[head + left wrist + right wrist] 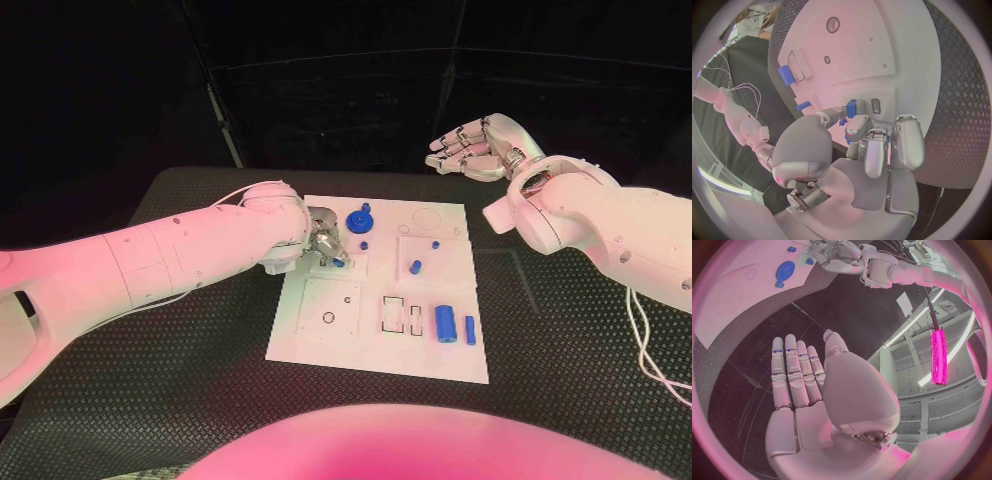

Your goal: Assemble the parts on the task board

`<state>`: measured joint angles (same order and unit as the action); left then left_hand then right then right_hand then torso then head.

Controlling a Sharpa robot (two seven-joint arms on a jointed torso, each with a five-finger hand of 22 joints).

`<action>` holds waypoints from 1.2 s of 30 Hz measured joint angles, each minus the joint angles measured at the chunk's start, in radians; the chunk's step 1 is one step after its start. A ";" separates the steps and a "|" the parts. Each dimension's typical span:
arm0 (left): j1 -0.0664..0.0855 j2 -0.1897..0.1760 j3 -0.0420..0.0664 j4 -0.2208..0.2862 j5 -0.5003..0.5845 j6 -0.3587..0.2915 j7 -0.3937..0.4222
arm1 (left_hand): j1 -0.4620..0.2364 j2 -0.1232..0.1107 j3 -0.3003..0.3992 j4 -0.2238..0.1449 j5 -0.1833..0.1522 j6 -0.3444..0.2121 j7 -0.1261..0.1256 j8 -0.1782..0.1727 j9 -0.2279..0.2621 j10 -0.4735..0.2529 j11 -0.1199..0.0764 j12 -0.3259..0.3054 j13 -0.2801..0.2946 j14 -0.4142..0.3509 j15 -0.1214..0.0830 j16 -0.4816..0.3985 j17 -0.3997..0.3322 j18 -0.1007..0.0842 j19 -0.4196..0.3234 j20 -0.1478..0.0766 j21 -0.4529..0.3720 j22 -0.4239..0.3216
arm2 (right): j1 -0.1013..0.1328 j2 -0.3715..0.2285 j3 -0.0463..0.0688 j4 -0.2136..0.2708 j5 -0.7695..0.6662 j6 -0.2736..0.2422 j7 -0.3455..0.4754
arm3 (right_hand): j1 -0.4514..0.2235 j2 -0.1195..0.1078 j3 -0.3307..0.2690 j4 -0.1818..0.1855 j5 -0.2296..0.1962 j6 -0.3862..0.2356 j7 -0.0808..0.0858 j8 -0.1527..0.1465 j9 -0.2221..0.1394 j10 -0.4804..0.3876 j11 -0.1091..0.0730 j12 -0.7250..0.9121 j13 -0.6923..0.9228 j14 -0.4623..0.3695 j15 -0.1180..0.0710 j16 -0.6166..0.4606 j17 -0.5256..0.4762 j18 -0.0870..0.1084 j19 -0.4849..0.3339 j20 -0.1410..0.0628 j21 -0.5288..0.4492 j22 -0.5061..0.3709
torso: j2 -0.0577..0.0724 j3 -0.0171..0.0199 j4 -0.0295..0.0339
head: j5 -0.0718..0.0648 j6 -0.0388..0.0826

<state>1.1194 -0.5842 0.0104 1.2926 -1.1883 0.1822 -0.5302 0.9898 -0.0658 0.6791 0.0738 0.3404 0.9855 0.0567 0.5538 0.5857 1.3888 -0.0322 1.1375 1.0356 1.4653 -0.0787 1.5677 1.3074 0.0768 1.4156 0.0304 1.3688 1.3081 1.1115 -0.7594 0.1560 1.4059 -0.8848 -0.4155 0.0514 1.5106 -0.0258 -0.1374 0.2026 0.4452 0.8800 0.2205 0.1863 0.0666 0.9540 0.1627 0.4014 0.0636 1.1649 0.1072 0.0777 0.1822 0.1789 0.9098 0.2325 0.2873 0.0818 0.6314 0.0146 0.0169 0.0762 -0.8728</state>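
In the head view, a small blue peg is pinched by the left hand over the task board's left half, presumably for insertion. In the left wrist view, the peg's long axis appears aimed at the board. In the right wrist view, the right hand is held flat and empty, clear of the work.

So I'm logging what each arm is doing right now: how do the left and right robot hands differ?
The left robot hand is down over the task board, while the right robot hand is raised beyond the board's far edge, off it. The left's fingers pinch a small blue part; the right holds nothing, its fingers extended side by side. Both are silver, many-fingered hands on white arms.
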 measured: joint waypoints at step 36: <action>0.001 0.004 -0.001 -0.011 0.012 0.023 0.001 | -0.077 0.024 -0.013 -0.029 -0.004 0.053 -0.011 -0.035 -0.034 0.022 -0.013 0.000 -0.011 0.000 -0.007 0.000 0.000 0.000 0.018 -0.011 0.013 0.000 | 0.000 0.003 -0.004 -0.004 0.002 0.004 0.002 | 0.000 0.000 0.003 -0.003 0.011 0.000 0.000 -0.001 0.000 0.000 0.000 0.000 0.000 0.000 0.000 0.000 -0.003 0.000 0.000 0.000 -0.005 -0.002 | -0.001 -0.0015 0.0023 | -0.007 0.000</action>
<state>1.1208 -0.5797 0.0099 1.2818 -1.1767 0.2056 -0.5292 0.9124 -0.0418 0.6662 0.0451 0.3369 1.0390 0.0462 0.5192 0.5514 1.4113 -0.0454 1.1375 1.0244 1.4655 -0.0860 1.5677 1.3074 0.0767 1.4336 0.0197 1.3816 1.3078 1.1111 -0.7568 0.1524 1.4014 -0.8830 -0.4111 0.0532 1.5106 -0.0258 -0.1348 0.2001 0.4559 0.8800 0.2205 0.1856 0.0667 0.9540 0.1627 0.4015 0.0636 1.1649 0.1072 0.0780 0.1794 0.1788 0.9098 0.2325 0.2822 0.0801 0.6305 0.0130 0.0192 0.0692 -0.8728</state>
